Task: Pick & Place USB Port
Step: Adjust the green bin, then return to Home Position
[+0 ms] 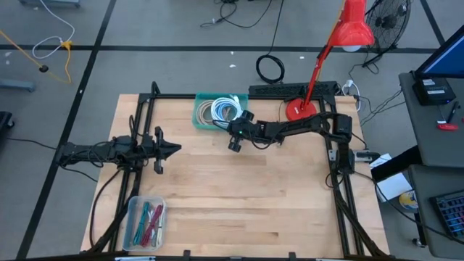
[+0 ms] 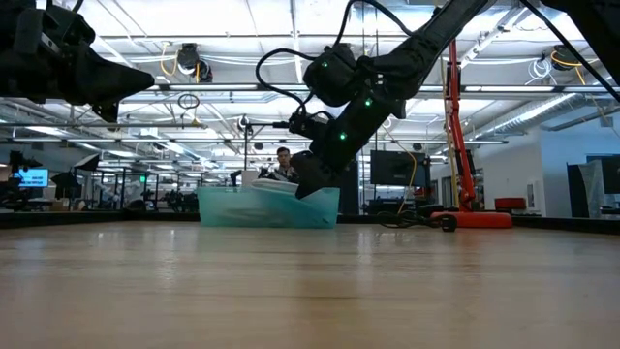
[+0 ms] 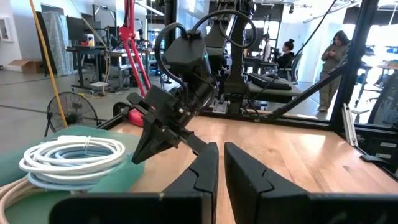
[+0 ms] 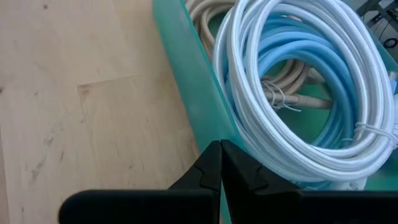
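A: Two bins on the table (image 1: 239, 196), counted from the near edge: a clear bin (image 1: 144, 222) with a few coloured cables at the near left corner, and a teal bin (image 1: 201, 114) at the far edge. Coils in the teal one?

B: Three that I can tell: a white coil (image 4: 249, 87) on top, a light blue coil (image 4: 311, 81) inside it, and a beige coil (image 4: 292, 93) under both.

A: And the grippers?

B: The left gripper (image 1: 174, 149) hangs over the left side of the table, fingers nearly together, holding nothing. The right gripper (image 4: 221, 163) has its fingers pressed together, empty, with the tips at the teal bin's near wall, right beside the white coil.

A: Room to move?

B: The middle and near right of the table are bare wood. A black frame (image 1: 341, 181) runs along the left and right edges, and a red lamp (image 1: 312, 87) stands at the far right corner.
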`<state>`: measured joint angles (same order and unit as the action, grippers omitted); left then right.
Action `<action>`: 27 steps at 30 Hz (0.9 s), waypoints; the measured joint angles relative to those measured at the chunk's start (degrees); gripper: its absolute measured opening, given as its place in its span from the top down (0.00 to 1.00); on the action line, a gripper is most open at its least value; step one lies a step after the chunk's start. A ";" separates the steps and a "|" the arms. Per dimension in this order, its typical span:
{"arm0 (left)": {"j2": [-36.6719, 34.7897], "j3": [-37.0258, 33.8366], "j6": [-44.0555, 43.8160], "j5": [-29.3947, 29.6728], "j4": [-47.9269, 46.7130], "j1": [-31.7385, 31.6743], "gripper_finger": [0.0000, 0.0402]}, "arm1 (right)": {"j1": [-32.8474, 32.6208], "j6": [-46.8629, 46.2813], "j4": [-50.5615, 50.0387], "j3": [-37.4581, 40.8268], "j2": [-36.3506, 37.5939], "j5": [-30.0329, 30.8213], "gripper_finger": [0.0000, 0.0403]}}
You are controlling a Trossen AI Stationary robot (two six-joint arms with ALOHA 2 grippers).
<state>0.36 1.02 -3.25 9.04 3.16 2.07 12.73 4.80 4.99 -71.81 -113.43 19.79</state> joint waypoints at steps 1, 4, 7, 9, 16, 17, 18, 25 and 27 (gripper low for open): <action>0.00 0.00 0.00 0.00 0.00 0.00 0.92 | 0.00 -0.01 0.02 0.00 0.00 0.01 1.00; 0.00 0.00 0.00 0.00 0.00 0.00 0.92 | -0.06 -0.03 -0.10 0.02 0.00 1.94 1.00; 0.00 0.00 0.00 0.00 0.02 0.00 0.92 | 0.06 -0.48 -0.23 0.07 0.00 2.99 1.00; 0.02 0.00 0.00 0.00 0.00 0.00 0.92 | 0.07 -0.48 -0.20 0.07 0.00 2.97 1.00; 0.00 0.00 0.00 0.00 0.02 0.00 0.92 | 0.04 -0.68 0.07 0.07 0.00 2.71 1.00; 0.00 0.00 0.00 0.00 0.00 0.00 0.92 | 0.05 -0.70 0.12 0.07 0.00 2.62 1.00; 0.00 0.00 0.00 0.00 0.00 0.00 0.92 | -0.05 -0.71 0.24 0.07 0.00 2.21 1.00; 0.00 0.00 0.00 -0.02 0.02 0.00 0.92 | -1.47 -3.94 0.15 0.07 5.44 -15.89 1.00; 0.00 0.00 0.00 0.00 0.02 0.00 0.92 | -2.72 -3.20 -1.58 0.07 8.50 -20.15 1.00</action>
<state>0.36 1.02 -3.25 9.04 3.18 2.07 10.01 1.60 3.41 -71.75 -104.92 -0.36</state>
